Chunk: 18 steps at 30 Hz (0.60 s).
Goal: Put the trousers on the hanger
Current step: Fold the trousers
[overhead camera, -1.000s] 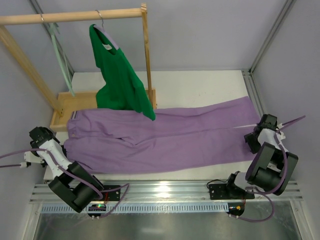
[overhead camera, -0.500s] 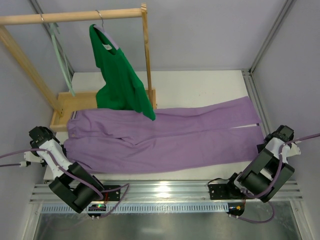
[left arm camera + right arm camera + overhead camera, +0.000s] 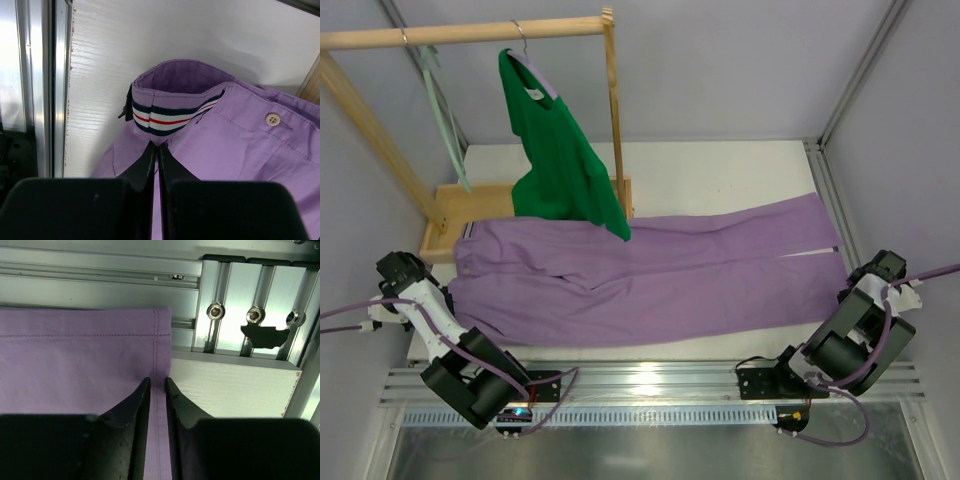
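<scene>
From above, the trousers (image 3: 650, 270) lie flat across the white table (image 3: 720, 175), with the waist end at 9 o'clock and the leg ends at 3 o'clock. The hanger (image 3: 442, 115) hangs from the wooden rail (image 3: 470, 33) up at 10 o'clock, well apart from the trousers. A green top (image 3: 560, 160) hangs beside it, and its lower tip overlaps the purple cloth. The left gripper (image 3: 398, 268) sits at the waist end and the right gripper (image 3: 885, 265) at the leg ends.

From the left wrist, the claw (image 3: 157, 150) is pinched tight on the purple cloth. The striped waistband (image 3: 170, 119) stands just past its tips at 12 o'clock, and a small button (image 3: 272, 119) sits at 2 o'clock.

From the right wrist, the claw (image 3: 156, 385) is narrow, with the stitched hem (image 3: 161, 340) running up between its fingers. I cannot tell whether they actually bite the cloth. The aluminium frame (image 3: 250, 315) sits at 1 o'clock.
</scene>
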Motion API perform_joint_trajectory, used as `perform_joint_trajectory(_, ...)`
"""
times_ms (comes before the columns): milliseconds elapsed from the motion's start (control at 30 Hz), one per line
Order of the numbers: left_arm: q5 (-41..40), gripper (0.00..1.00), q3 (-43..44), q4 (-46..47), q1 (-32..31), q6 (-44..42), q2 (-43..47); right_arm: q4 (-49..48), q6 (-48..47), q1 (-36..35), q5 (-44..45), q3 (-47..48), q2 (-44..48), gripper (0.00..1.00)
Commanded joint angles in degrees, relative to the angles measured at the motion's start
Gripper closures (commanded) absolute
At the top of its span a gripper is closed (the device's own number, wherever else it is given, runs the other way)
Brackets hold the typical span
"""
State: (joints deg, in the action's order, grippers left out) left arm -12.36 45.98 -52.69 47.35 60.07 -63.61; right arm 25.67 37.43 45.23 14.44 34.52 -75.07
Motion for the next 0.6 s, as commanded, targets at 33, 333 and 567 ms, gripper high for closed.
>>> perform_joint_trajectory(33, 1.0, 1.00, 2.2, 1.3, -0.2, 0.9, 1.8, -1.6, 0.8, 0.1, 0.0, -1.2, -2.6, 0.95)
perform_joint_trajectory(333, 1.0, 1.00, 3.3, -1.1, -0.3, 0.7, 2.4, 4.0, -0.3, 0.2, 0.2, 1.6, 1.9, 0.96)
perform_joint_trajectory(567, 1.9, 1.00, 6.5, -7.4, -0.2, 3.6, 8.0, 16.2, -3.9, 0.2, 8.0, 11.3, 10.8, 0.96)
